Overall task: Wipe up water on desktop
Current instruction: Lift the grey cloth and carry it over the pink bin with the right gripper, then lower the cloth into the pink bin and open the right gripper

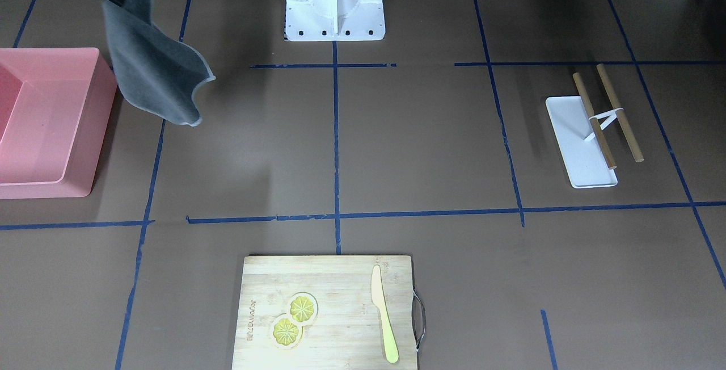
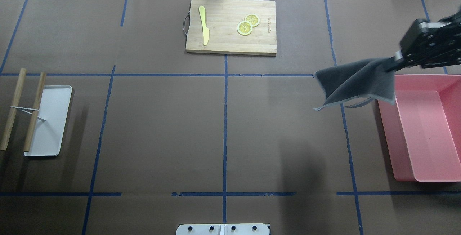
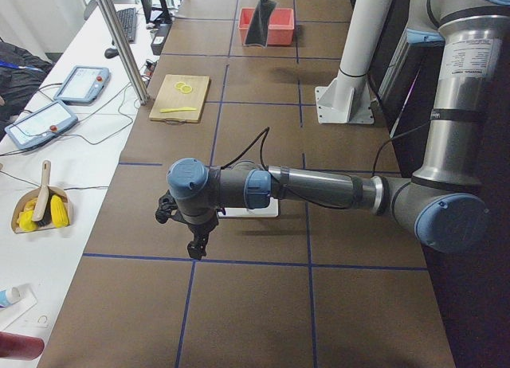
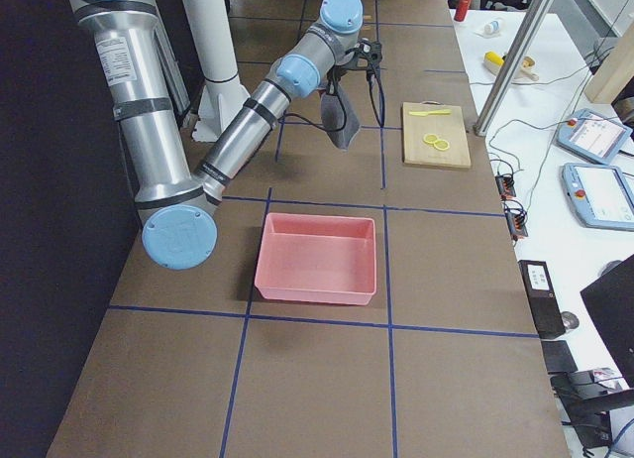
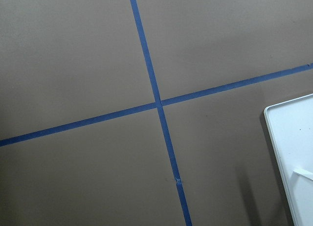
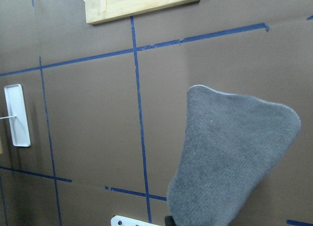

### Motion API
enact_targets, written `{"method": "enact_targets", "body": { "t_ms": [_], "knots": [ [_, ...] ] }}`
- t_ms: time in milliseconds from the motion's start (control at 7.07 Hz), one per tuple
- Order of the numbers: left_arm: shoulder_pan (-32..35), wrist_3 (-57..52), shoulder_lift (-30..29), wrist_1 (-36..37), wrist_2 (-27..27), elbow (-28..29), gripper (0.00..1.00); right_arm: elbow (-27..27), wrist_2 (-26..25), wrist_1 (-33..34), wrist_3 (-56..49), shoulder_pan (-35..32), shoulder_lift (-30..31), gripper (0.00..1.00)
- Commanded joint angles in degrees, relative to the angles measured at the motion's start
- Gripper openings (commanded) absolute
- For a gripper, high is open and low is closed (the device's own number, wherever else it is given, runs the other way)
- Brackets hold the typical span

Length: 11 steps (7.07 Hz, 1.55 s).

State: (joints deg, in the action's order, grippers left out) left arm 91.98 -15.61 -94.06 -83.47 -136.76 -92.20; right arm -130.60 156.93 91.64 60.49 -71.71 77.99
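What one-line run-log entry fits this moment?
right gripper: shut on grey cloth | grey cloth: hanging above desktop, near pink bin | left gripper: open | wiping: not yet begun

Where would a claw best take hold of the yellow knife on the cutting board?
Probably at mid-length of the yellow knife, from straight above, with the claw closing across its narrow width. It lies flat on the cutting board, so no side offers a way under it.
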Motion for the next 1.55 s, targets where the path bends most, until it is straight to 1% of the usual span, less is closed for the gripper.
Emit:
{"method": "enact_targets", "body": {
  "t_ms": [0,141,283,424,565,707,848,1131,1272,1414],
  "knots": [
    [0.04,-0.03,0.19,-0.03,0.00,0.00,1.00,-1.94,-0.11,-0.23,-1.07,-7.54,6.36,0.02],
    [0.04,-0.12,0.19,-0.29,0.09,0.00,1.00,-2.12,-8.13,-0.23,-2.81,-7.22,9.17,0.04],
    [0.04,-0.03,0.28,-0.90,0.09,0.00,1.00,-2.03,-13.35,-0.23,-13.10,-7.13,15.99,0.04],
    [0.04,-0.03,0.37,-0.99,0.09,0.00,1.00,-1.42,-16.10,-0.06,-27.38,-8.17,24.15,0.04],
    [0.04,-0.03,0.46,-0.99,0.09,0.00,1.00,0.76,-16.39,-0.14,-35.36,-9.22,28.23,0.04],
    [0.04,-0.03,0.54,-0.91,0.17,0.17,1.00,3.13,-16.56,-0.14,-38.39,-9.58,29.14,0.05],
    [0.48,-0.03,0.63,-0.82,0.17,0.79,1.00,3.85,-18.31,-0.14,-39.56,-9.50,29.24,0.07],
    [0.57,-0.12,0.72,-0.99,0.09,2.63,1.00,3.77,-19.03,-0.14,-39.66,-9.41,28.54,0.14],
    [0.57,-0.12,0.72,-0.99,0.09,2.72,1.00,3.77,-19.03,-0.14,-39.66,-9.41,28.45,0.15],
    [0.57,-0.12,0.72,-0.99,0.09,2.73,1.00,3.86,-18.94,-0.23,-39.66,-9.41,28.36,0.50]
  ]
}}
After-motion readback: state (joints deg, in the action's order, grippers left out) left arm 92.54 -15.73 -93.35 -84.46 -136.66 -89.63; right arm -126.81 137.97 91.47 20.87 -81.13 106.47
